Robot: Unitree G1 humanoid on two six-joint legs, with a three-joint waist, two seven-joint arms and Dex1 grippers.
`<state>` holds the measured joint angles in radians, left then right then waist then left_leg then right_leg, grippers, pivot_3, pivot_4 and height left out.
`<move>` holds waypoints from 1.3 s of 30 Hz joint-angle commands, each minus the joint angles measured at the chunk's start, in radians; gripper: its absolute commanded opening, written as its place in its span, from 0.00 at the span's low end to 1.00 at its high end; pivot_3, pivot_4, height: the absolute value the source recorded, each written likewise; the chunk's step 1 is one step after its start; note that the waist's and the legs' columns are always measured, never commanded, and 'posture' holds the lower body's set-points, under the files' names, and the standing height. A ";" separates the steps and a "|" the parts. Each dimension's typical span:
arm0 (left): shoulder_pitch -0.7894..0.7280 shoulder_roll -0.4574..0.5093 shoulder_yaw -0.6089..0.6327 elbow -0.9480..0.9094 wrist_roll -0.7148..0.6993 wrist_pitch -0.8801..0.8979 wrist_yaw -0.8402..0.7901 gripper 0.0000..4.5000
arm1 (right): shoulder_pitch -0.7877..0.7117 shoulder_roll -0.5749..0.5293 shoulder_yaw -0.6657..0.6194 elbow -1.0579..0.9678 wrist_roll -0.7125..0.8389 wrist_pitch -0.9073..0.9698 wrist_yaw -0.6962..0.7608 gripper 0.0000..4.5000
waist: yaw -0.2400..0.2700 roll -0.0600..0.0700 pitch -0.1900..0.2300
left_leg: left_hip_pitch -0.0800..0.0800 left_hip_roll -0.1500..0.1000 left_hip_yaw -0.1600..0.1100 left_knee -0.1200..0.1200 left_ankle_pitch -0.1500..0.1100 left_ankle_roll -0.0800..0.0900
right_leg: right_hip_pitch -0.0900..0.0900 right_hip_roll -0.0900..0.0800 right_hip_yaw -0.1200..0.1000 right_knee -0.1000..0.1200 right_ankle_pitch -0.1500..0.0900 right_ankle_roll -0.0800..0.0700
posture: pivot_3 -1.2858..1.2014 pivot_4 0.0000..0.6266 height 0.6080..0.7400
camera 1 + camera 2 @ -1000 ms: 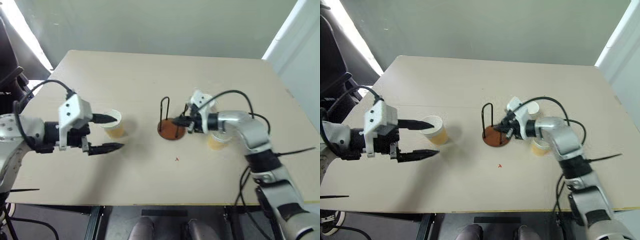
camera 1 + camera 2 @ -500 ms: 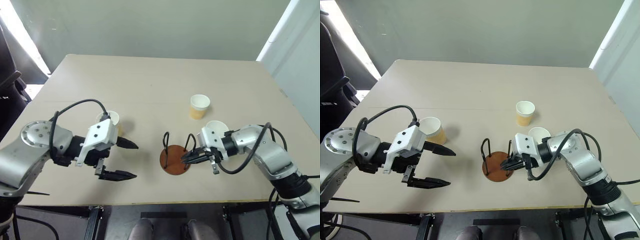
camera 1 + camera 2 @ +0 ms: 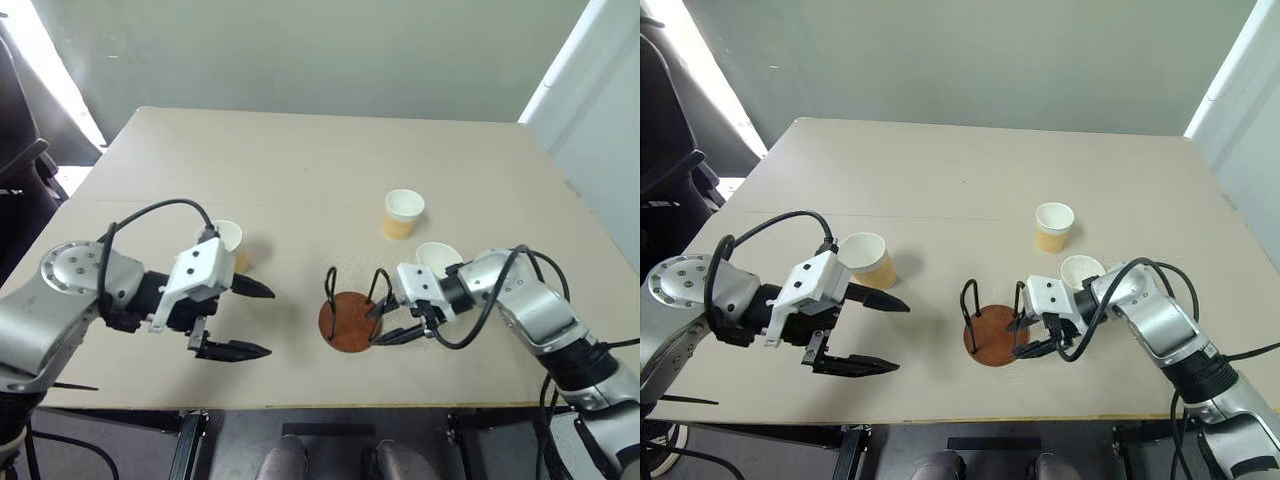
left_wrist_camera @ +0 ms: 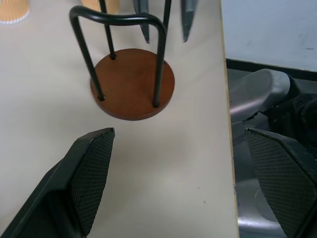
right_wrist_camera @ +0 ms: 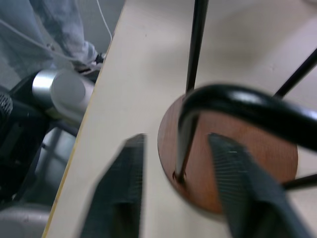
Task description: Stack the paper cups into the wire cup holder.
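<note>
The wire cup holder [image 3: 348, 322], black loops on a reddish-brown disc, stands near the table's front edge. My right gripper [image 3: 376, 327] is open at the holder's right side, one wire post [image 5: 190, 99] standing between its fingers [image 5: 121, 188]. My left gripper [image 3: 264, 322] is open and empty, left of the holder and pointing at it. Three paper cups stand upright: one [image 3: 228, 243] just behind the left gripper, one [image 3: 403, 213] farther back right, one [image 3: 438, 257] beside my right forearm. In the left wrist view the holder [image 4: 132, 84] stands beyond the wide-apart fingers [image 4: 91, 168].
The table's front edge [image 3: 330, 405] runs close in front of the holder. A pale wall rises at the far right [image 3: 590, 90]. Dark chair parts [image 3: 20, 160] stand off the table's left side.
The right gripper, shut on the holder's wire, drew the holder from beside the cups toward the front edge and has now opened. The camera view barely shifted. The left gripper stayed open.
</note>
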<state>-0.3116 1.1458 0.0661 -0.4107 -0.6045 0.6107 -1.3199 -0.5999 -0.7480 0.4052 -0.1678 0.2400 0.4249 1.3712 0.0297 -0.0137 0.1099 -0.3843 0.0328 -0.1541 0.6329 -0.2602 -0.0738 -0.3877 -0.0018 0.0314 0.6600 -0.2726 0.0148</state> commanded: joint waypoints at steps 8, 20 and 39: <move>-0.082 -0.070 -0.035 0.102 0.054 -0.093 -0.017 1.00 | -0.051 -0.417 -0.259 -0.183 0.014 -0.042 0.141 0.99 | 0.008 0.000 0.001 | -0.003 -0.001 0.001 -0.001 0.000 0.000 | 0.000 -0.001 0.000 0.000 0.000 0.000 | 0.52 0.24 1.00; -0.087 -0.105 -0.014 0.050 0.064 -0.099 0.032 1.00 | -0.138 -0.289 -0.125 0.113 -0.164 -0.157 0.101 0.99 | 0.002 0.000 0.001 | -0.001 0.000 0.001 -0.001 -0.001 0.001 | 0.001 0.000 0.001 -0.001 0.000 0.003 | 0.52 0.24 1.00; -0.017 -0.073 0.120 -0.013 0.002 -0.035 0.112 1.00 | -0.192 -0.169 -0.055 0.292 -0.305 -0.316 0.113 0.00 | 0.004 0.000 0.001 | -0.001 0.000 0.000 0.000 -0.001 0.002 | 0.002 0.000 0.001 -0.002 0.000 0.004 | 0.52 0.24 1.00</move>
<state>-0.3171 1.0701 0.1472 -0.4170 -0.5859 0.5768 -1.2147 -0.7684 -0.9011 0.3856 0.1264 -0.0721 0.1216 1.4712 0.0339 -0.0138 0.1112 -0.3849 0.0327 -0.1539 0.6328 -0.2615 -0.0719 -0.3852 -0.0020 0.0320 0.6577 -0.2722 0.0191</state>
